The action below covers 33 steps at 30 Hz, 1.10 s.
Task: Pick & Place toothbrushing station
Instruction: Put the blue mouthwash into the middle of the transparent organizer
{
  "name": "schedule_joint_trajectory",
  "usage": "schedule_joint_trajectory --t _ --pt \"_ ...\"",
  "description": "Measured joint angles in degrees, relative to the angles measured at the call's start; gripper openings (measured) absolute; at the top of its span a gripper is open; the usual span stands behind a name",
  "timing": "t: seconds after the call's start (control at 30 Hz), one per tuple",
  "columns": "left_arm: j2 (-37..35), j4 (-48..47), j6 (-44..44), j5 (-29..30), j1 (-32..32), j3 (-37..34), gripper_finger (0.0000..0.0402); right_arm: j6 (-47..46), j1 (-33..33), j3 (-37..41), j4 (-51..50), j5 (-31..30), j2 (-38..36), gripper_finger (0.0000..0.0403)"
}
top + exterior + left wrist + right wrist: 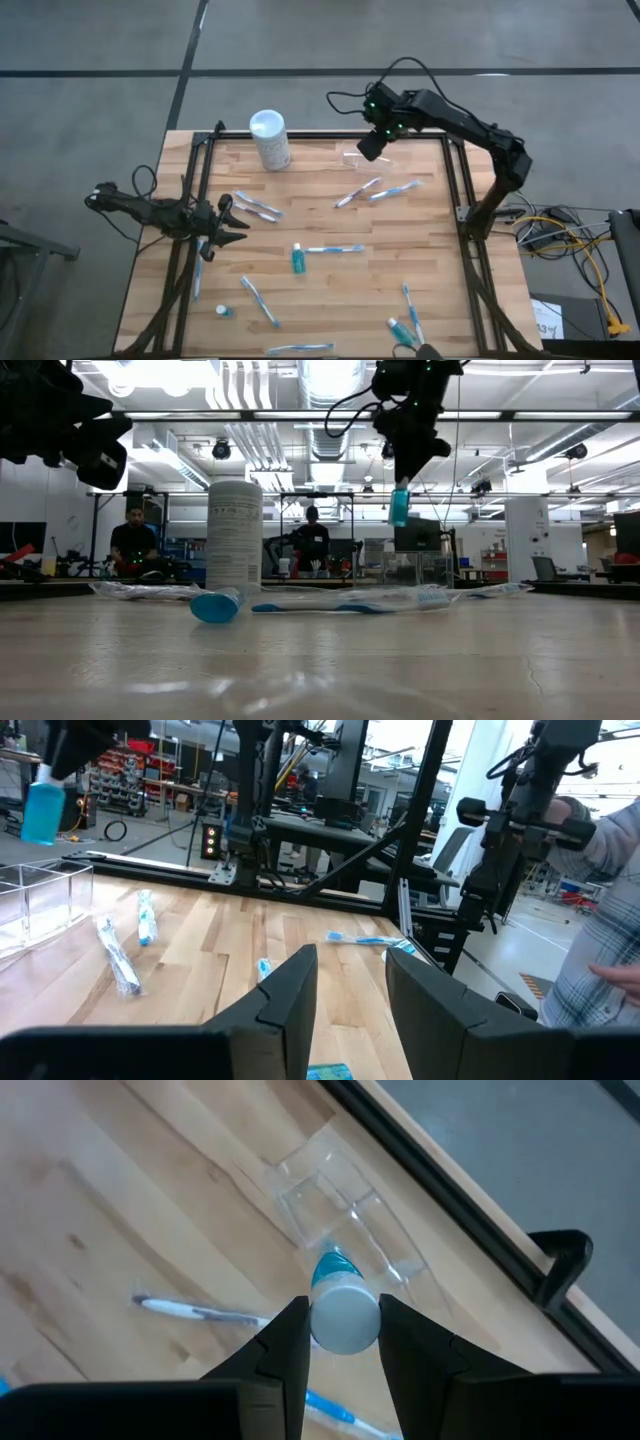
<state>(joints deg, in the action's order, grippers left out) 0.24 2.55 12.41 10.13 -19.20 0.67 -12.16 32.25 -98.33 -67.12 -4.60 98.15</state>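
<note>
The toothbrushing station, a small clear plastic holder (340, 1210), stands on its base near the table's far right corner (357, 157). My right gripper (343, 1308) hangs above it, shut on a small blue tube with a white cap (399, 506). The left wrist view shows the tube (42, 808) in the air over the holder (40, 898). My left gripper (350, 982) waits at the table's left edge (235, 222), level and open, with nothing between its fingers. My right gripper pinches the tube at its white cap end (345, 1320) between its two fingers. The fingers slant steeply down from above. The tube hangs below them, blue body (333, 1270) pointing down, clear of the table and above the holder.
A tall white cylinder (270, 138) stands at the far edge, left of the holder. Several blue-and-white toothbrushes (392, 189) and three more blue tubes (298, 260) lie scattered over the wood. Black frame rails (455, 190) run along the table's sides. People sit in the room beyond (135, 540).
</note>
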Motion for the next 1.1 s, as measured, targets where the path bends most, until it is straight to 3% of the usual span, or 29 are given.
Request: schedule_joint_trajectory --t 0.9,1.1 --pt "0.0 0.0 0.0 0.0 0.0 0.0 0.0126 2.8 4.2 -1.8 -0.3 2.4 4.8 0.01" --pt "0.0 0.0 0.0 0.0 0.0 0.0 0.0126 3.2 4.1 -1.8 1.3 5.7 5.9 0.01"
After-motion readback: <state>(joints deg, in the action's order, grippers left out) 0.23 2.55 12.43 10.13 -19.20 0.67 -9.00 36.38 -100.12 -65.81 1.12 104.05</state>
